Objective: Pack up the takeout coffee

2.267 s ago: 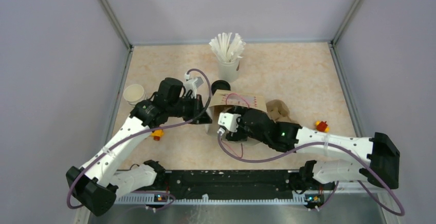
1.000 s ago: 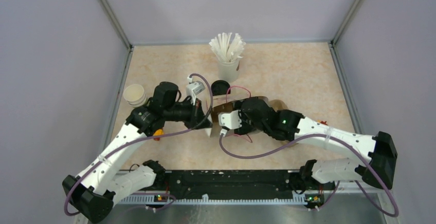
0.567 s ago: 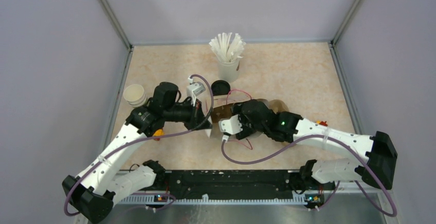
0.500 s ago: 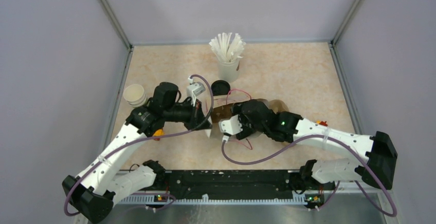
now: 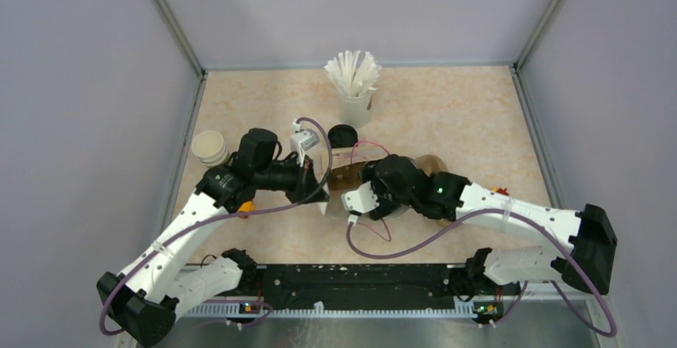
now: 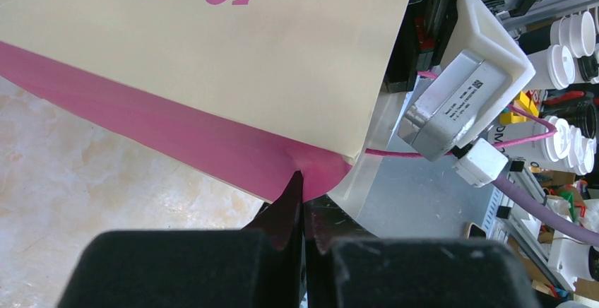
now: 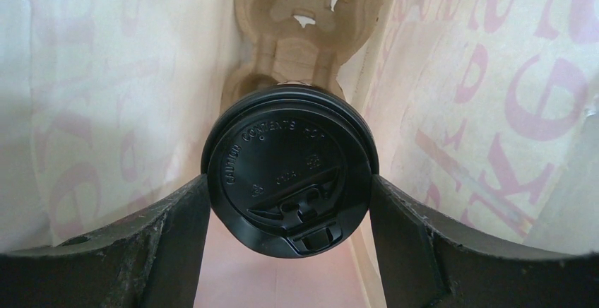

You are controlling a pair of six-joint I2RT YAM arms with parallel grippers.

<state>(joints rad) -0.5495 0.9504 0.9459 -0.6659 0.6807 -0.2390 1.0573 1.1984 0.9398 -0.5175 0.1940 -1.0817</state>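
The takeout coffee [image 7: 288, 174], seen as a round black lid, hangs inside a cream paper bag with pink lettering [image 7: 480, 96]. My right gripper [image 7: 289, 188] is shut on it, one finger pressing each side of the lid. Below the cup, a brown cardboard cup carrier [image 7: 311, 11] lies at the bag's bottom. My left gripper [image 6: 304, 181] is shut on the pink edge of the bag [image 6: 212, 75], holding its mouth. From above, the bag [image 5: 345, 174] sits between both wrists, and the held cup is hidden.
A stack of black lids [image 5: 342, 135] stands beside the white cup of straws [image 5: 354, 85]. A stack of lidless cups [image 5: 209, 147] is at the left wall. Small orange [image 5: 243, 204] and red [image 5: 501, 191] items lie on the table.
Since the oldest frame the bag has tilted a little and my right wrist has turned at its mouth. Over the last second the right wrist only shifted slightly nearer.
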